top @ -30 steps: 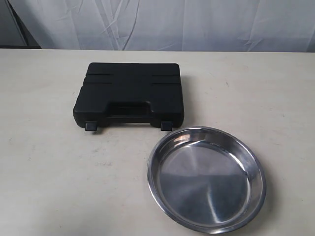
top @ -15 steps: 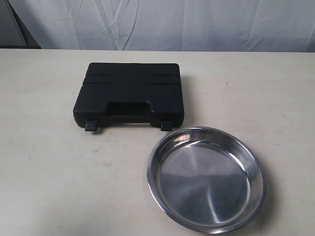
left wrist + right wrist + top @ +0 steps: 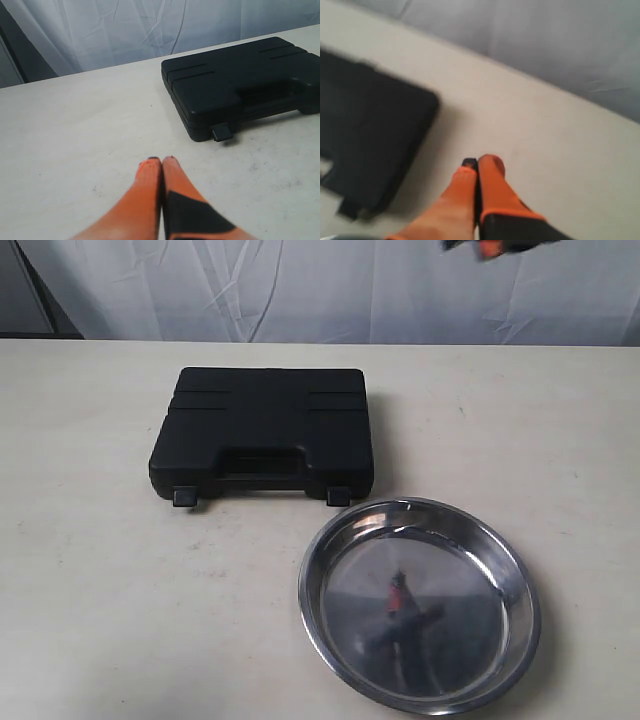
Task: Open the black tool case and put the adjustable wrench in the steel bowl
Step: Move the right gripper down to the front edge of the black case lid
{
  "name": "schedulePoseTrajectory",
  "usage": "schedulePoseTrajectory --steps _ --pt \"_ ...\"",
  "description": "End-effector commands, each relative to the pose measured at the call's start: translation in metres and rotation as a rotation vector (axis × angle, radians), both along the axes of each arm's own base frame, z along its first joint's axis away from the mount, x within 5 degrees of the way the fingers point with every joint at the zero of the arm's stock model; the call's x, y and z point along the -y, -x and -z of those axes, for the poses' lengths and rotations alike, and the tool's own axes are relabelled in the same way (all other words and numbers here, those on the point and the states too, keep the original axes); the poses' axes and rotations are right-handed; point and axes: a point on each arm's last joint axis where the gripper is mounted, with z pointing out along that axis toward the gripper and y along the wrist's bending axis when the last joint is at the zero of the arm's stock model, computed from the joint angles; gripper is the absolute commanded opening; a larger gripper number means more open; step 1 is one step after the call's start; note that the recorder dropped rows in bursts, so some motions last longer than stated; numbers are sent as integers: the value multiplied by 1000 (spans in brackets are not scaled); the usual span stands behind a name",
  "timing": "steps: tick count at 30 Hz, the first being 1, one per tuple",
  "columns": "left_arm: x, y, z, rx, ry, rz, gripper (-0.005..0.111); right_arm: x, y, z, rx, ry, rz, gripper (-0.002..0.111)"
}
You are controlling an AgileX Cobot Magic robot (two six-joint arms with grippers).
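Black tool case (image 3: 262, 435) lies closed near steel bowl (image 3: 303, 592) on table (image 3: 100, 590).
Left gripper (image 3: 161, 161) and right gripper (image 3: 479, 164) hover, orange fingers pressed together, holding nothing.

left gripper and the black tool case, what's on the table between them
Only bare table, as the left wrist view shows: no object sits between the left gripper and the black tool case.
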Motion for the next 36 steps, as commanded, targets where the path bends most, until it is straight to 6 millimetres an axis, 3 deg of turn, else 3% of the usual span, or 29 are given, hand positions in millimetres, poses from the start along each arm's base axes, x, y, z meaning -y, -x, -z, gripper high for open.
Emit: schedulePoseTrajectory --steps 1,3,6,7,9,10,12,14,21,36 --pt "0 0 -1 14 10 2 0 -81 -30 55 -339 -50 -412 -1" --pt "0 0 -1 14 10 2 0 -102 -38 76 -354 -2 -452 -1" --pt "0 0 -1 14 10 2 0 -147 -36 124 -368 73 -522 -1" --pt "0 0 -1 14 10 2 0 -152 -36 131 -358 107 -532 -1" --pt "0 0 -1 14 10 2 0 -167 -31 147 -354 150 -563 7" --pt "0 0 -1 14 10 2 0 -175 -28 154 -356 140 -576 16" --pt "0 0 -1 14 10 2 0 -182 -26 159 -358 130 -600 30" --pt "0 0 -1 14 10 2 0 -185 -23 162 -358 142 -622 36" --pt "0 0 -1 14 10 2 0 -195 -11 183 -435 202 -717 36" --pt "0 0 -1 14 10 2 0 -199 -15 221 -478 205 -705 36"
